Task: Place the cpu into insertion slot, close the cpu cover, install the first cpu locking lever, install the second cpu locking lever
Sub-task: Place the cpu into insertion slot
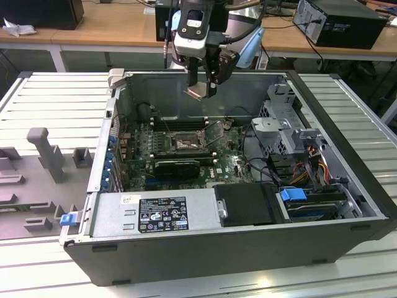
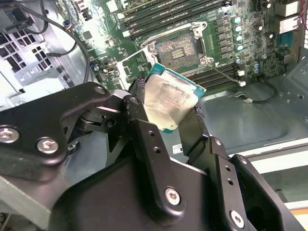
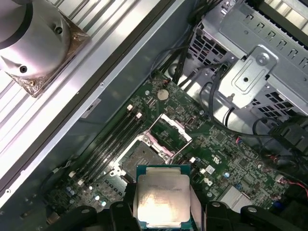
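Presently we find the gripper clenched on the cpu, held in the air well above the insertion slot, whose cpu cover stands open. We judge that a tilted descent could bend the socket pins or misseat the chip. The computer case rests on a slatted metal table; wooden desks stand behind.

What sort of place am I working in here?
Likely a computer lab or repair bench: an opened desktop case lies on a slatted metal table, wooden desks behind carry more computers, and the gripper holds the cpu.
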Tool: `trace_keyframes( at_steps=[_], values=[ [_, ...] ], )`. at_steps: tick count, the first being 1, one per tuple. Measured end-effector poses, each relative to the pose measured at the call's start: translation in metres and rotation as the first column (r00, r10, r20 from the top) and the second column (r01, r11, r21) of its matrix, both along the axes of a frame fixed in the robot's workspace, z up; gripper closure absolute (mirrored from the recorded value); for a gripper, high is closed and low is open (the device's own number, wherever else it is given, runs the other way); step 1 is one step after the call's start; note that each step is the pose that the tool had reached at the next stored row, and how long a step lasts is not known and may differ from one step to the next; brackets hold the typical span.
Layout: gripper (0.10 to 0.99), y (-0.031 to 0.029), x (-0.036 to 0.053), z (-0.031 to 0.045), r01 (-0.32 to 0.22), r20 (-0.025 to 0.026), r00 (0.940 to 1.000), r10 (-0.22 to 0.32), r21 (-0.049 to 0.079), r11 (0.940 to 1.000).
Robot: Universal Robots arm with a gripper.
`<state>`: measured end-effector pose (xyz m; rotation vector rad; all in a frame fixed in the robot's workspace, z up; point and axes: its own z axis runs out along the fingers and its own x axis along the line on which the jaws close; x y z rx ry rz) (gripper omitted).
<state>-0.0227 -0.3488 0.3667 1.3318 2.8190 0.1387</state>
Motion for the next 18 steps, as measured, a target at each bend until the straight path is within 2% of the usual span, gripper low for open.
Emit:
trace_keyframes(
  at_steps=[10,18],
  values=[
    [0.561,0.0000,0.0000,-0.0004,0.075,0.0000,0.9971,-0.075,0.000,0.9971],
    [0.561,0.0000,0.0000,-0.0006,0.130,0.0000,0.9916,-0.130,-0.001,0.9916]
  ],
)
